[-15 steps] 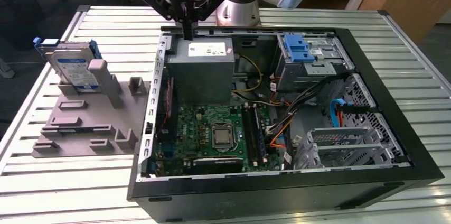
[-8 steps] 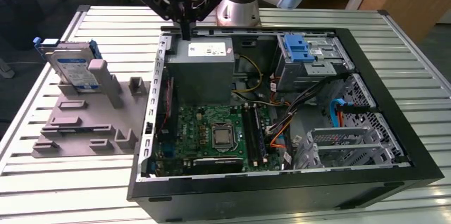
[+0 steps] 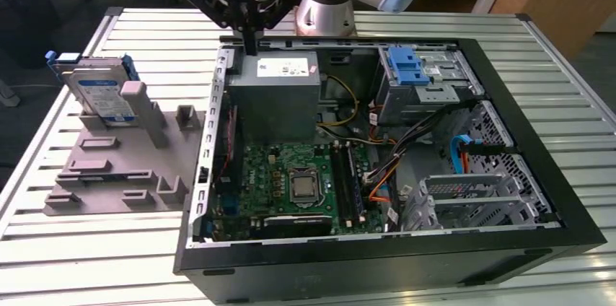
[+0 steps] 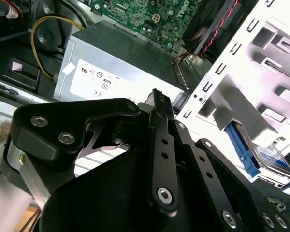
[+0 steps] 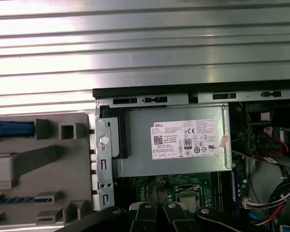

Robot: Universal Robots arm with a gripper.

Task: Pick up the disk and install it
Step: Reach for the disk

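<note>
The claw (image 3: 252,47) hangs clenched on nothing over the grey box (image 3: 279,93) in the open computer case (image 3: 539,140). Well apart, on the exterior view's left, the disk (image 3: 104,97) stands upright in a grey holder (image 3: 115,169) — likely propped so its top edge offers a grip.

Silver disk (image 3: 104,97) with a blue-and-white label, blue-framed — green motherboard (image 3: 277,176), black case (image 3: 385,266), grey ridged table (image 3: 97,266).
</note>
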